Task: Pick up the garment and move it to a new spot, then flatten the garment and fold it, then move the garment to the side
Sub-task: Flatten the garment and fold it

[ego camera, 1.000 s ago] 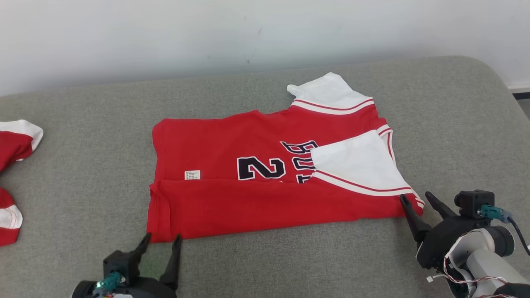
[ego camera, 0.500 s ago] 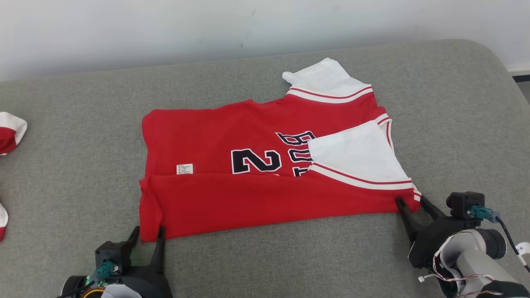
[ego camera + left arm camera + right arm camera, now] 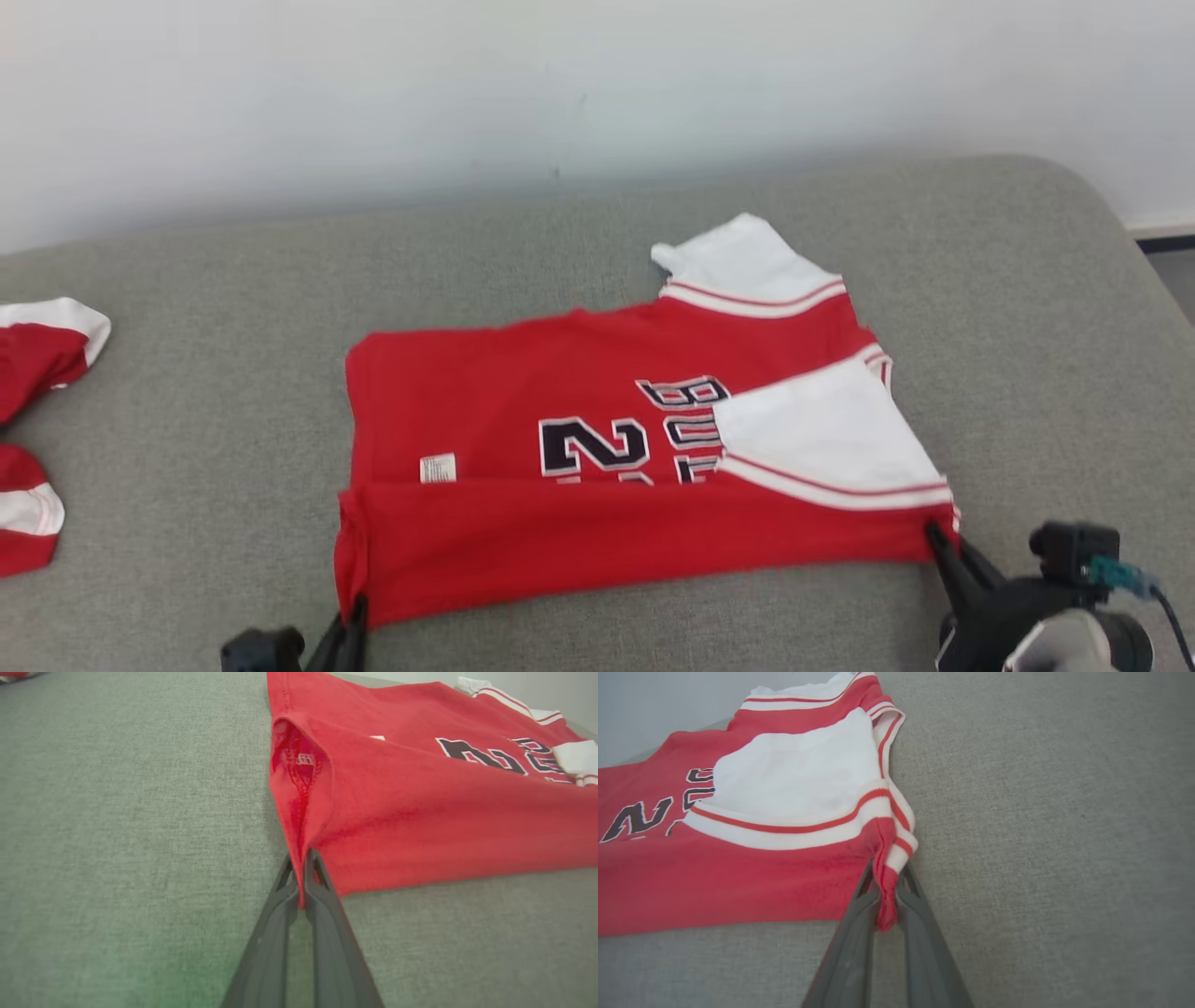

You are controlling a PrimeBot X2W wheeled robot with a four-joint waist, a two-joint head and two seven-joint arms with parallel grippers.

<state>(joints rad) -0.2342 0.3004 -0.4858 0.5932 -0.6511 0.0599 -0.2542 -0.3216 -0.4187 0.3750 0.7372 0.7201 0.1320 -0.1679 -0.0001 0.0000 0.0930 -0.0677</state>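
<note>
The garment (image 3: pixel 597 485) is a red jersey with white sleeves and dark lettering, lying partly folded on the grey couch cushion (image 3: pixel 1027 308). At its near left corner my left gripper (image 3: pixel 353 623) is shut on the red hem. The left wrist view shows that red hem (image 3: pixel 299 826) pinched between the dark fingers of my left gripper (image 3: pixel 299 858). My right gripper (image 3: pixel 938 539) is shut on the near right corner of the garment. In the right wrist view, the red and white trim (image 3: pixel 887 868) is bunched inside my right gripper (image 3: pixel 885 870).
Another red and white garment (image 3: pixel 33 439) lies at the far left edge of the cushion. A pale wall (image 3: pixel 560 84) runs behind the cushion. The cushion's rounded right end drops off toward the floor (image 3: pixel 1172 271).
Both grippers have gone from open beside the garment's near corners to shut on them. The head camera has also shifted, so the whole picture sits lower now.
</note>
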